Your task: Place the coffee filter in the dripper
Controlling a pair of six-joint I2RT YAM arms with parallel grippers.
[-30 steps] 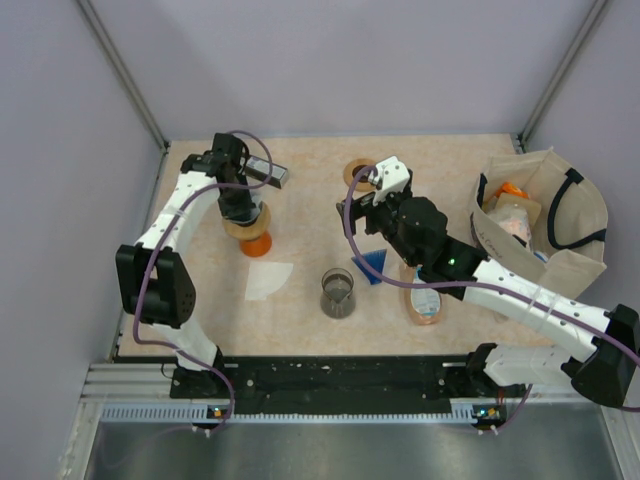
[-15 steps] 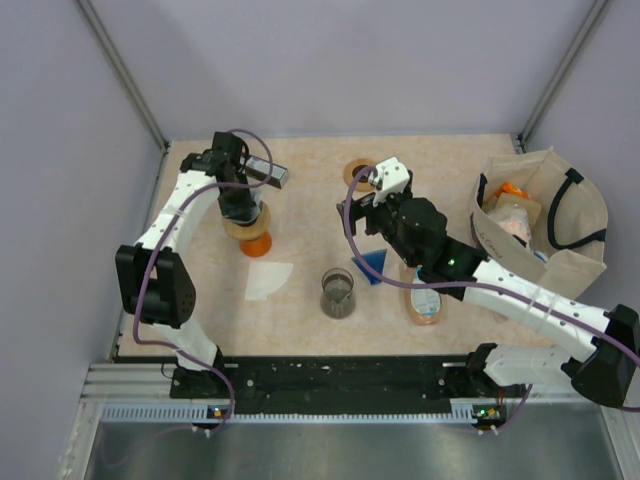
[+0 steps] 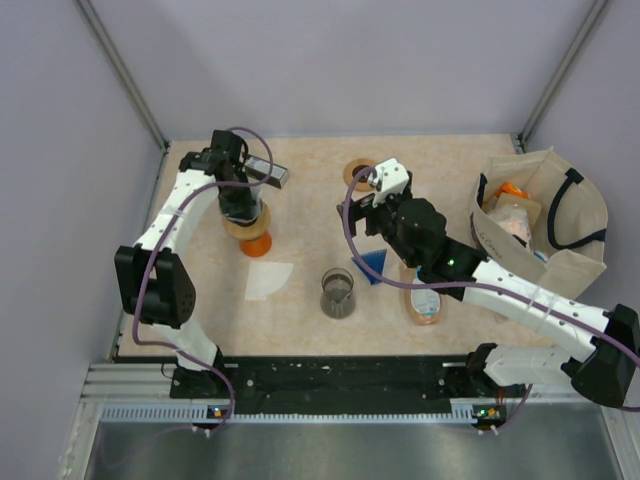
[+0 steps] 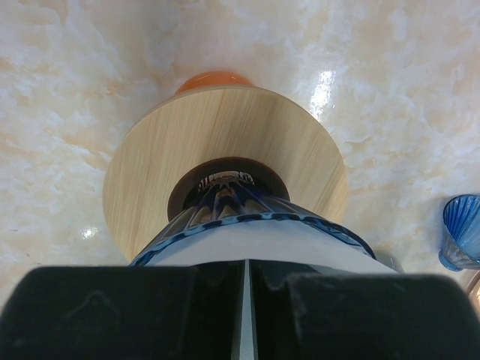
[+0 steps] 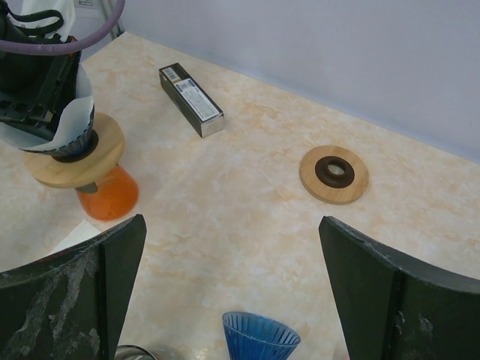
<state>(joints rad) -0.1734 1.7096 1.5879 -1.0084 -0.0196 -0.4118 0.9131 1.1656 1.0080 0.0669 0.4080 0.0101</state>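
A blue ribbed dripper point(image 4: 225, 204) sits in a round wooden stand point(image 4: 150, 157) on top of an orange cup point(image 4: 214, 79) at the left of the table. My left gripper point(image 3: 240, 205) is right above it, nearly shut inside the white coffee filter point(image 4: 262, 240), which sits inside the dripper's rim. In the right wrist view the filter point(image 5: 76, 120) wraps around the left fingers over the stand point(image 5: 79, 163). My right gripper point(image 5: 232, 292) is open and empty, hovering over mid-table above a second blue dripper point(image 3: 375, 264).
A flat white filter point(image 3: 268, 280) lies near the orange cup. A glass beaker point(image 3: 338, 293), a packet point(image 3: 424, 303), a black box point(image 3: 268, 172) and a spare wooden ring point(image 3: 358, 172) are on the table. A cloth bag point(image 3: 545, 215) stands at the right.
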